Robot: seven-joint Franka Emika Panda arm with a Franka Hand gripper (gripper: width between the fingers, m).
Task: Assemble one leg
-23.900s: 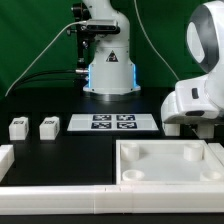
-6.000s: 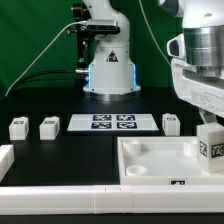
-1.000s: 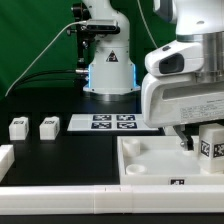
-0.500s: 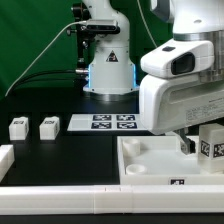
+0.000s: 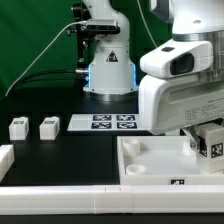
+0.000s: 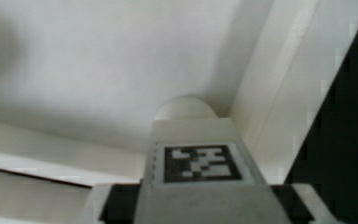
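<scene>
In the exterior view the arm's bulky white wrist fills the right side, and below it the gripper [image 5: 207, 143] holds the leg [image 5: 209, 145], a small white block with a black-and-white tag facing the camera, upright over the near right corner of the white tray-like piece [image 5: 150, 172]. Whether the leg's foot touches the tray's floor cannot be told, as the tray's front wall hides it. A round corner socket [image 5: 141, 153] at the tray's far left stands empty. Two more legs [image 5: 18, 128] [image 5: 48, 127] sit side by side on the black table [image 5: 60, 160] toward the exterior view's left, well apart from the tray, and the marker board [image 5: 112, 122] lies flat between them and the arm. In the wrist view the leg [image 6: 197, 150] is clamped between the two dark fingers [image 6: 115, 204], its tag facing the lens, its far end sitting at a round socket [image 6: 188, 106] just beside the tray's raised wall [image 6: 279, 80].
</scene>
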